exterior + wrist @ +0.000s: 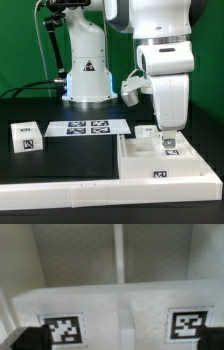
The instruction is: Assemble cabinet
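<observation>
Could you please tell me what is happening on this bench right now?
The arm's gripper is lowered onto the partly built cabinet on the exterior view's right, with its fingers either side of two tagged white pieces. It is not clamping them. A loose white block sits apart, left of the marker board in the exterior view.

A plain green wall [20, 40] fills the back, evenly lit. In front of it, at the exterior view's left, a thin light grey cable [44, 45] hangs down. The table [60, 160] is black and matte, with a faint sheen. The marker board [88, 127] lies flat on the table, near its middle.
</observation>
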You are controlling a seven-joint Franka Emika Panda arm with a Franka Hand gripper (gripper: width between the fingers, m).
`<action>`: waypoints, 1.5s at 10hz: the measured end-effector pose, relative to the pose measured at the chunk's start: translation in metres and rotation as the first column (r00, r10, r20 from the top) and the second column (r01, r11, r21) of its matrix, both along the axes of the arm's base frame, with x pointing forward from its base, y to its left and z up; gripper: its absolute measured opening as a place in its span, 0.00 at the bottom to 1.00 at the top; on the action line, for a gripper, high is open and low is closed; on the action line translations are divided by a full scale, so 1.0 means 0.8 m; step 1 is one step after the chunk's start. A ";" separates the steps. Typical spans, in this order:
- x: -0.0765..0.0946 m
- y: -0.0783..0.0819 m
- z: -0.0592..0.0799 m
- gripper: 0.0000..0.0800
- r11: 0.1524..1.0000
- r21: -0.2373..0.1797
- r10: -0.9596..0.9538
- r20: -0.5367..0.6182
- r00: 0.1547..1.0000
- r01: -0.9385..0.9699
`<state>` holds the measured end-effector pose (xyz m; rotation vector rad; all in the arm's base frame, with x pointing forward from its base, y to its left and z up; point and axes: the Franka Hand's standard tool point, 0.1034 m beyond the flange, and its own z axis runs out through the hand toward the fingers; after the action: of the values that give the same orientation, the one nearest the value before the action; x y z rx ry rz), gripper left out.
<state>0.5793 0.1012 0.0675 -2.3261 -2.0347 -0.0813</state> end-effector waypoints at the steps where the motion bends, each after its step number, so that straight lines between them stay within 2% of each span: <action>1: -0.003 -0.001 0.004 0.96 1.000 -0.002 -0.001 0.002 1.000 0.001; 4: -0.033 -0.003 0.017 1.00 0.999 -0.003 -0.044 0.045 0.998 0.044; 7: -0.079 -0.008 0.022 1.00 0.996 -0.008 -0.087 0.063 0.994 0.087; 9: -0.118 -0.014 0.025 1.00 0.997 -0.022 -0.077 0.059 0.995 0.078; 11: -0.153 -0.012 0.009 1.00 0.998 -0.023 -0.065 0.043 0.997 0.066; 13: -0.182 -0.013 -0.007 1.00 0.998 -0.015 -0.055 0.037 0.998 0.056; 15: -0.204 -0.004 -0.020 1.00 0.999 -0.001 -0.054 0.037 0.998 0.054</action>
<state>0.4164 0.0977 0.0513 -2.3983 -1.9897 -0.1250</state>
